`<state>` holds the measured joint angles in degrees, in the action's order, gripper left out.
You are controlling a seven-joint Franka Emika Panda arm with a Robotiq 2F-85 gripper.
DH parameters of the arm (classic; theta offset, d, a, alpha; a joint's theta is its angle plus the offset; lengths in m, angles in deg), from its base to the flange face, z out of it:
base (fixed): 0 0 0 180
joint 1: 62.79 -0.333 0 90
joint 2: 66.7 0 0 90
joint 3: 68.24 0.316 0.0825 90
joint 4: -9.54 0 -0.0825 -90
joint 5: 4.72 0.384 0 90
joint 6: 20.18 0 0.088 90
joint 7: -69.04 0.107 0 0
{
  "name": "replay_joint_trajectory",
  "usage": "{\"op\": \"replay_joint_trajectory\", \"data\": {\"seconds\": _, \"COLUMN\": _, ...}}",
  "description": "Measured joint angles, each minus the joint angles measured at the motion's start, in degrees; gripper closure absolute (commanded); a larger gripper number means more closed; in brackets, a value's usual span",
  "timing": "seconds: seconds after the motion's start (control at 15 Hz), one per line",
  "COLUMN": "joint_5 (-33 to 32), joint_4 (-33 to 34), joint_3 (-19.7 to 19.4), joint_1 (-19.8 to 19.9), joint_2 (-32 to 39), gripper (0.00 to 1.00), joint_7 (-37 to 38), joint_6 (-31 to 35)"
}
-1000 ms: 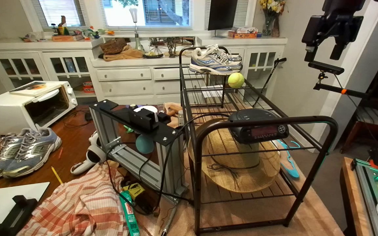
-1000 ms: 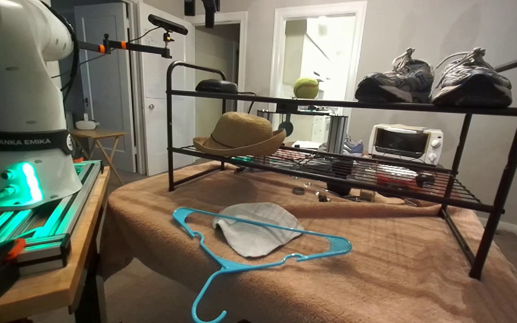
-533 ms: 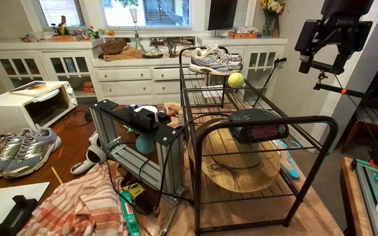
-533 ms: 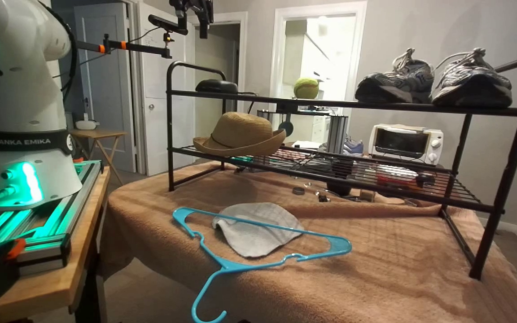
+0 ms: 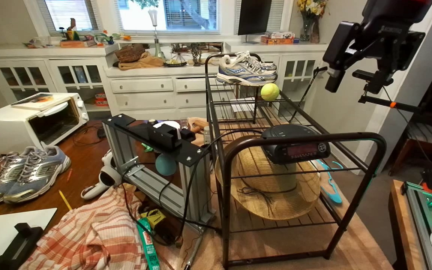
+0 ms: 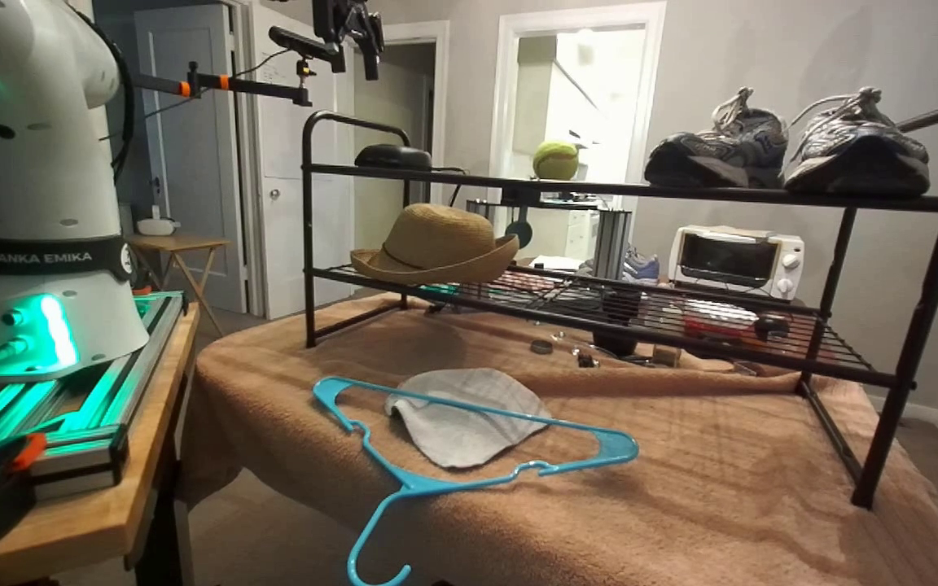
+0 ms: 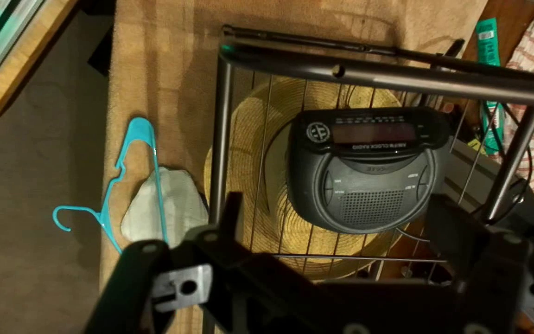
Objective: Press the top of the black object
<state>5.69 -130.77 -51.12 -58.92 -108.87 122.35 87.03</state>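
A: First entry, and its place?

B: One black clock radio (image 7: pixel 369 170), low, corners rounded. Dark display window in front; speaker grille and buttons on the upper face. Its lettering reads upside down in the wrist view. Place: top shelf of the rack (image 6: pixel 599 187), at the end nearest the robot arm (image 6: pixel 50 179).

A: The tool?

B: One black gripper (image 5: pixel 356 85), two-fingered. Fingers spread wide — nothing held between them. Position: higher than the clock radio and apart from it in both exterior views.

A: Same shelf, further along?

B: One tennis ball (image 5: pixel 270 92), yellow-green. One pair of running shoes (image 6: pixel 856 155), laced, at the opposite end; the ball lies between shoes and clock radio.

A: Lower shelf?

B: One straw hat (image 6: pixel 440 236), crown up, a thin dark cord round it, sitting below the clock radio.

A: Remaining items?

B: One hanger (image 6: pixel 416 486), blue, lying partly across a grey cloth (image 6: pixel 469 439) — both on the brown blanket (image 6: pixel 681 496) that the rack stands on.
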Motion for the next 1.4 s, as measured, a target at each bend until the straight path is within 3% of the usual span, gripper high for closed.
{"op": "replay_joint_trajectory", "data": {"seconds": 0.47, "joint_5": -0.1, "joint_4": 0.0, "joint_3": -1.1, "joint_1": 0.0, "joint_2": 0.0, "gripper": 0.0, "joint_7": -0.1, "joint_6": 0.0}}
{"op": "replay_joint_trajectory", "data": {"seconds": 0.53, "joint_5": -0.1, "joint_4": 0.0, "joint_3": -1.1, "joint_1": -0.1, "joint_2": 0.1, "gripper": 0.25, "joint_7": -0.1, "joint_6": 0.0}}
{"op": "replay_joint_trajectory", "data": {"seconds": 0.67, "joint_5": 0.1, "joint_4": 0.0, "joint_3": -0.7, "joint_1": -1.1, "joint_2": 0.8, "gripper": 0.35, "joint_7": -0.1, "joint_6": 0.2}}
{"op": "replay_joint_trajectory", "data": {"seconds": 1.2, "joint_5": -0.8, "joint_4": 0.9, "joint_3": 4.1, "joint_1": -4.3, "joint_2": 7.3, "gripper": 0.98, "joint_7": 2.5, "joint_6": 8.3}}
{"op": "replay_joint_trajectory", "data": {"seconds": 1.4, "joint_5": -3.3, "joint_4": 2.7, "joint_3": 4.2, "joint_1": -4.2, "joint_2": 10.0, "gripper": 1.0, "joint_7": 4.1, "joint_6": 10.5}}
